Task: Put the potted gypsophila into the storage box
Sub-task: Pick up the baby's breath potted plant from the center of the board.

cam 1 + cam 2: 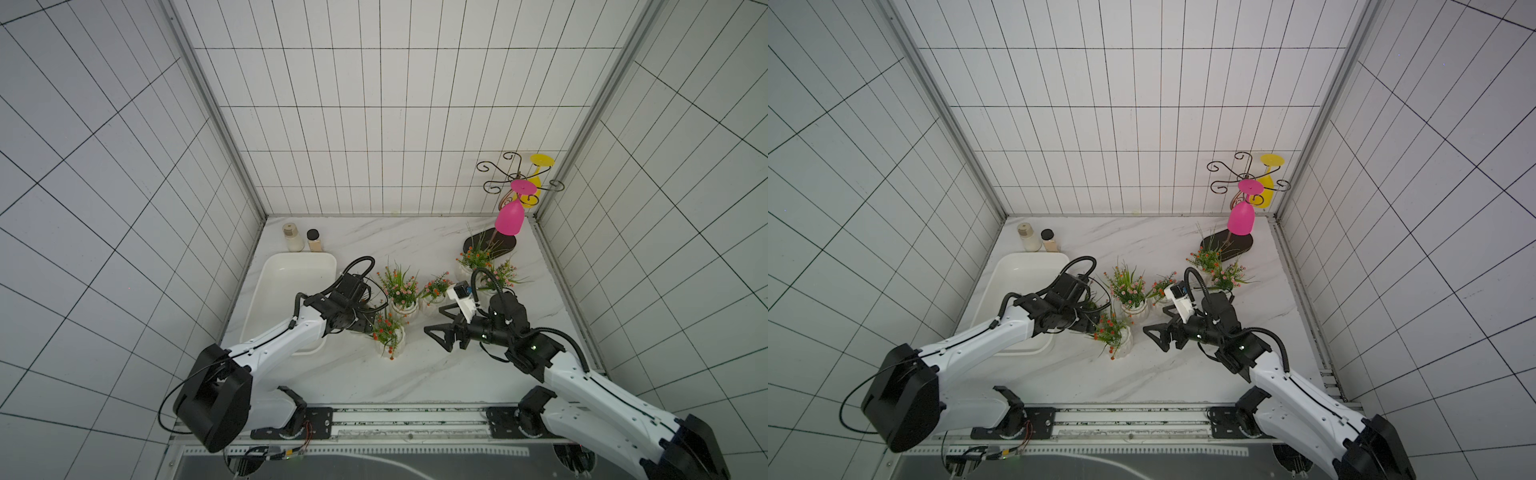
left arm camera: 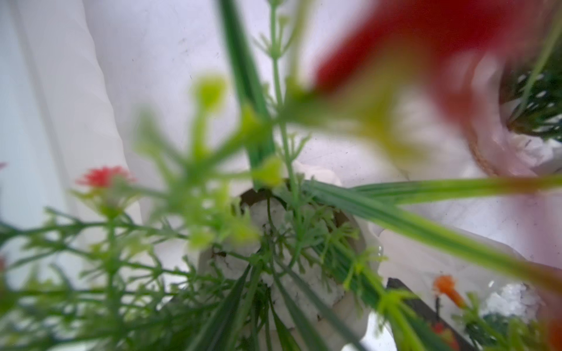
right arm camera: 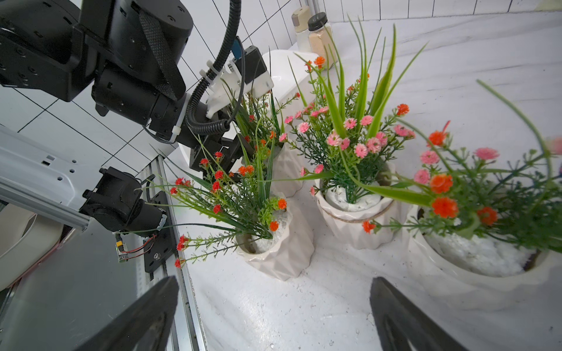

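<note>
Right wrist view: left hand [image 3: 240, 155] at a pot [image 3: 286, 170], box [image 3: 282, 73] just left of it; grip can't be told. Right hand [image 3: 273, 282] wide open, empty, pots [image 3: 355, 218] just ahead. Next, likely: clamp, lift over rim.

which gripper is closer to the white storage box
Left. The left gripper is low beside the storage box rim; the right gripper hangs open over bare table, with the red-flowered pot between it and the box.
</note>
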Controlling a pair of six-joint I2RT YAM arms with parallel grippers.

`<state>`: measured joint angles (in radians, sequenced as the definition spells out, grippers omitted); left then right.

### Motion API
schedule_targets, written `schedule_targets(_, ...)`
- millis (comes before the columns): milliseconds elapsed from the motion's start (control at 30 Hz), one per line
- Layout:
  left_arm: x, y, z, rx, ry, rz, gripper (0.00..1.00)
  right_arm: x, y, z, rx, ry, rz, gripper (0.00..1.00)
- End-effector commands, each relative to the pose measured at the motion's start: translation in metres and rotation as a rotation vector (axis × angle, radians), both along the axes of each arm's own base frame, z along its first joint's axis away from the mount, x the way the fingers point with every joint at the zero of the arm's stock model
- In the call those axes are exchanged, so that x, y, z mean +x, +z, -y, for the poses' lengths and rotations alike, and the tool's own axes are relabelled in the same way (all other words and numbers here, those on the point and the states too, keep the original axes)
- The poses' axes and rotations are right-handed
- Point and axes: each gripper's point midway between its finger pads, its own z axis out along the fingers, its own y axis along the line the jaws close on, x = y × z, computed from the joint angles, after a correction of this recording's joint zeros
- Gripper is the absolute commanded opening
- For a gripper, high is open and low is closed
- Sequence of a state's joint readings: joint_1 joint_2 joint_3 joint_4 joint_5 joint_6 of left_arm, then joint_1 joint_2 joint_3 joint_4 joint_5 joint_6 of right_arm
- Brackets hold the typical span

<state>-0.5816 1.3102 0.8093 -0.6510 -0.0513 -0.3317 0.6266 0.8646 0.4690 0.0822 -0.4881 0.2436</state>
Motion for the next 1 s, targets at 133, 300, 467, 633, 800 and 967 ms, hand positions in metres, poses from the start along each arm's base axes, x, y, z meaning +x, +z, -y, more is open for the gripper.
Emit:
schedule_targets(133, 0.013, 0.001, 0.005, -0.006, 0.007, 0.046, 0.89, -0.003, -0.012, 0.003, -0.012, 0.004, -0.024, 0.99)
schedule_targets(300, 0.015, -0.004, 0.003, 0.009, 0.017, 0.054, 0.9, -0.003, -0.012, 0.004, -0.014, 0.001, -0.026, 0.99)
schedule_targets(467, 0.023, 0.002, 0.002, 0.003, 0.033, 0.098, 0.94, -0.004, -0.013, 0.004, -0.015, 0.004, -0.029, 0.99)
schedule_targets(633, 0.026, 0.006, 0.006, -0.015, 0.019, 0.129, 0.93, -0.004, -0.013, 0.004, -0.016, 0.002, -0.031, 0.99)
schedule_targets(800, 0.026, -0.002, 0.007, -0.013, 0.011, 0.118, 0.91, -0.003, -0.013, 0.005, -0.016, -0.001, -0.032, 0.99)
schedule_targets(967, 0.025, -0.008, 0.006, -0.005, 0.008, 0.11, 0.86, -0.002, -0.012, 0.005, -0.016, -0.005, -0.032, 0.99)
